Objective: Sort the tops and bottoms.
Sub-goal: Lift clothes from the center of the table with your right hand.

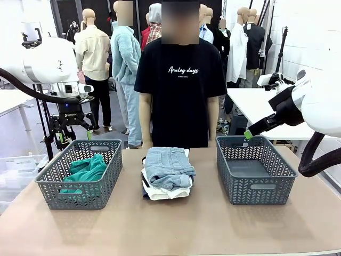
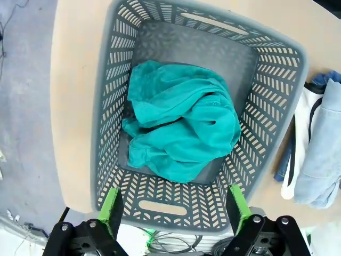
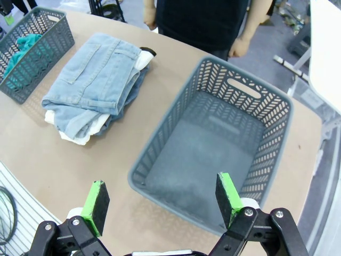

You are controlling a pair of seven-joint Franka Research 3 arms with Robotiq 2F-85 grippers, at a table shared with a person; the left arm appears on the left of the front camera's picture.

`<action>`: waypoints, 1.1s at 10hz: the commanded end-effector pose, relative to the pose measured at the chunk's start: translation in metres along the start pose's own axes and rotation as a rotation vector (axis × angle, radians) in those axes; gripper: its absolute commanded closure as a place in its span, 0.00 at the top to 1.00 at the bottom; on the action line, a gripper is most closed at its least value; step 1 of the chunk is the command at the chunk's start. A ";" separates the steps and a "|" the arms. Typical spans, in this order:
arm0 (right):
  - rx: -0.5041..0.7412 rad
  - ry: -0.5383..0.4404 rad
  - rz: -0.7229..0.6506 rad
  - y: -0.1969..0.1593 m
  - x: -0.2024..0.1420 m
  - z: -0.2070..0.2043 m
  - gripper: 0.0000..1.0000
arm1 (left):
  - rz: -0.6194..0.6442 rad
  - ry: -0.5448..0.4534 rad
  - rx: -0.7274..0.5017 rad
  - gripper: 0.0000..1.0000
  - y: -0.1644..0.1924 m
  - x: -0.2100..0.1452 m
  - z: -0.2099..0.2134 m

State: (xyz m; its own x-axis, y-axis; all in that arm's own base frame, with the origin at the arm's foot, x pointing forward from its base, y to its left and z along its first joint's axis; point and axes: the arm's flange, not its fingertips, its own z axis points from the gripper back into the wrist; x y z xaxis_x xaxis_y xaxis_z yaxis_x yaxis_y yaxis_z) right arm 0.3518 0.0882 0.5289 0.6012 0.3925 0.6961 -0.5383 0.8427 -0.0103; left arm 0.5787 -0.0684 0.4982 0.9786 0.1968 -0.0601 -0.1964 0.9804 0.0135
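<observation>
Overhead, the left claw (image 2: 173, 204) is held spread above an end rim of the basket (image 2: 106, 106) holding the teal top (image 2: 184, 128); the right claw (image 3: 162, 200) is spread over the other basket's (image 3: 160, 141) rim.

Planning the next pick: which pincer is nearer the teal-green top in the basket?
Left. The left pincer hangs open just above the far end of the basket holding the teal-green top; the right pincer is open above the other grey basket, beyond the folded bottoms.
</observation>
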 end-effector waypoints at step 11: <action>0.014 -0.006 0.001 -0.001 0.000 -0.002 1.00 | -0.737 -0.256 0.026 1.00 -0.004 -0.213 0.097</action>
State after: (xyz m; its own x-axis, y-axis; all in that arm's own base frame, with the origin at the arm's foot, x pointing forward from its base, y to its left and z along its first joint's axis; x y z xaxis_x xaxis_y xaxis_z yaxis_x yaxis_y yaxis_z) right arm 0.3517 0.0884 0.5291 0.6005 0.3930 0.6964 -0.5386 0.8425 -0.0110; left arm 0.3778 -0.1411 0.6038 0.8551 -0.4968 0.1484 0.4687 0.8631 0.1882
